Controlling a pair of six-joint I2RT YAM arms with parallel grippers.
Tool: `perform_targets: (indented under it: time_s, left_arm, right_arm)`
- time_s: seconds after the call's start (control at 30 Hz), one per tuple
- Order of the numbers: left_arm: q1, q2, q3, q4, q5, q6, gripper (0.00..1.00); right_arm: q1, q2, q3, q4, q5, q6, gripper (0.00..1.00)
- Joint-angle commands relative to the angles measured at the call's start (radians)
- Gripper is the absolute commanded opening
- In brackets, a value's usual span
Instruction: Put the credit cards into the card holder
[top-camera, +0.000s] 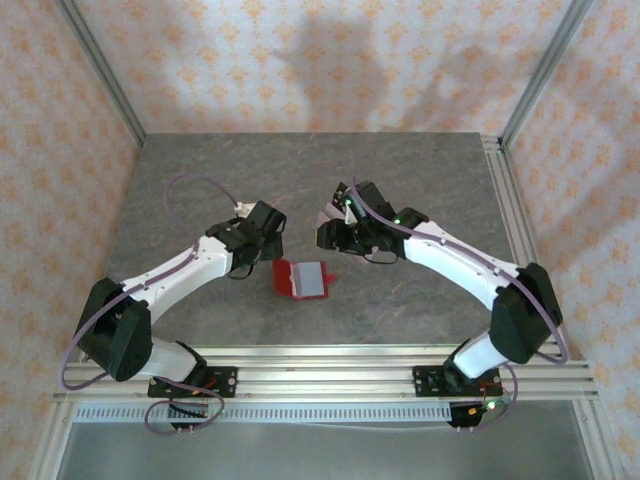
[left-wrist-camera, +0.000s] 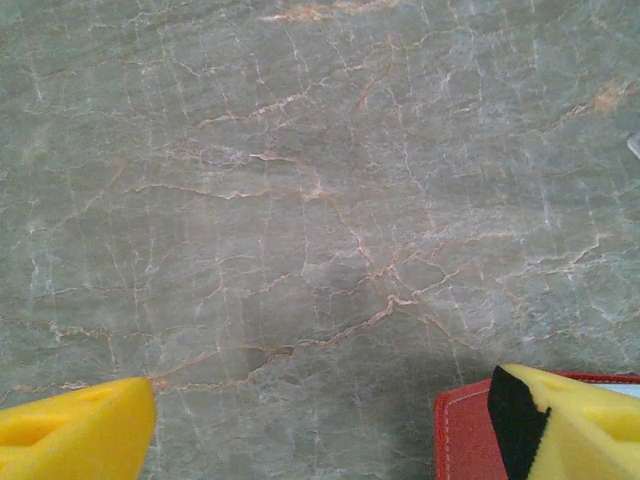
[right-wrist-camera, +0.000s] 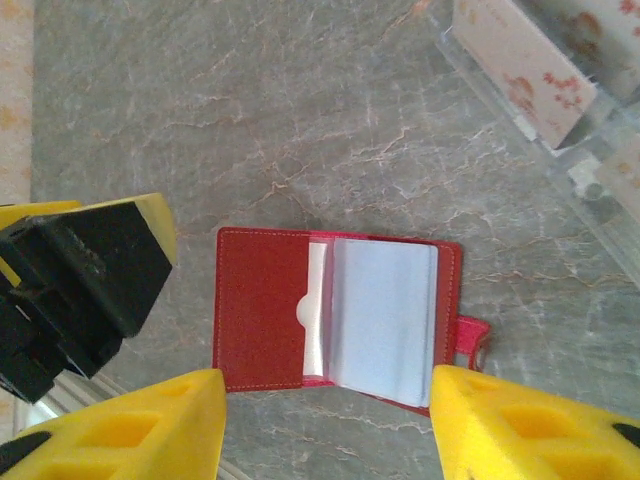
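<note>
Open wallet (top-camera: 302, 279) flat on table (top-camera: 200, 170), between left gripper (left-wrist-camera: 322, 380) and right gripper (right-wrist-camera: 325, 378); both sets of fingers spread, grasping nothing. Pale leaf inside wallet: card or sleeve, cannot tell. From left wrist, wallet cropped to one corner. Pale card (right-wrist-camera: 520, 60) in rack (right-wrist-camera: 590, 185), cut off at frame edge.

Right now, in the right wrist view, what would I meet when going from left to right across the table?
left arm's black-and-yellow fingers → open red square wallet → clear plastic rack
</note>
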Motion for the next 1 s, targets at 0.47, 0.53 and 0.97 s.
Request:
perform_targets:
  time_s: [0.47,0.53,0.97]
  left_arm:
    - [0.005,0.073,-0.166,0.120,0.059,-0.020,0.85]
    - [0.005,0.074,-0.177,0.126,0.054,-0.024,0.85]
    - [0.005,0.079,-0.172,0.143,0.060,-0.028,0.84]
  right_arm:
    - [0.041,0.287,0.028,0.154,-0.089,0.053,0.46]
    - [0.043,0.302,0.025,0.148,-0.064,0.046,0.46]
    - [0.066,0.340,0.036,0.141,-0.055,0.013,0.46]
